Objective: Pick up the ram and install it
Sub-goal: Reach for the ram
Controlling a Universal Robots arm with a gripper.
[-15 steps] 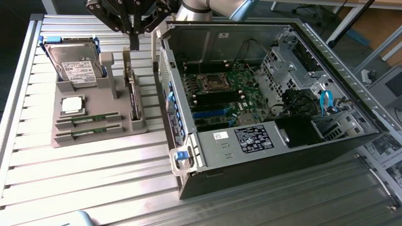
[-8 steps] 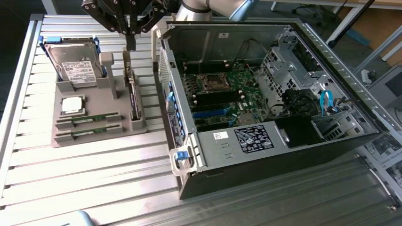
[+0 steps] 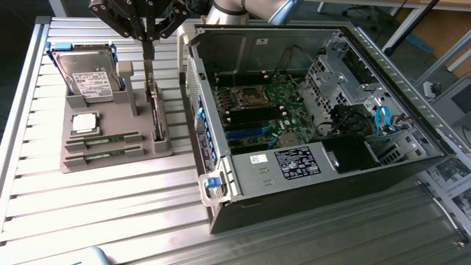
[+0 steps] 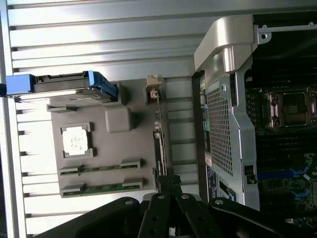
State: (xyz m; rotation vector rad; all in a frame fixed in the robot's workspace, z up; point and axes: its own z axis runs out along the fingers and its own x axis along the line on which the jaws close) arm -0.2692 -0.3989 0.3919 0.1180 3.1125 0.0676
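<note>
— Is hard light glaring off the slatted table?
— Yes, its ribs are washing out to white in both views, brightest near the exterior view's left.
— And the computer case?
— Its inside is lying in shade, and the gripper is showing as a dark silhouette.

The top edge cuts off the gripper above its linkages. The expansion card stands edge-on to us, its face hidden. We cannot read the hard drive label, nor make out chips on the ram sticks. The computer case runs past the wrist view's edge.
</note>
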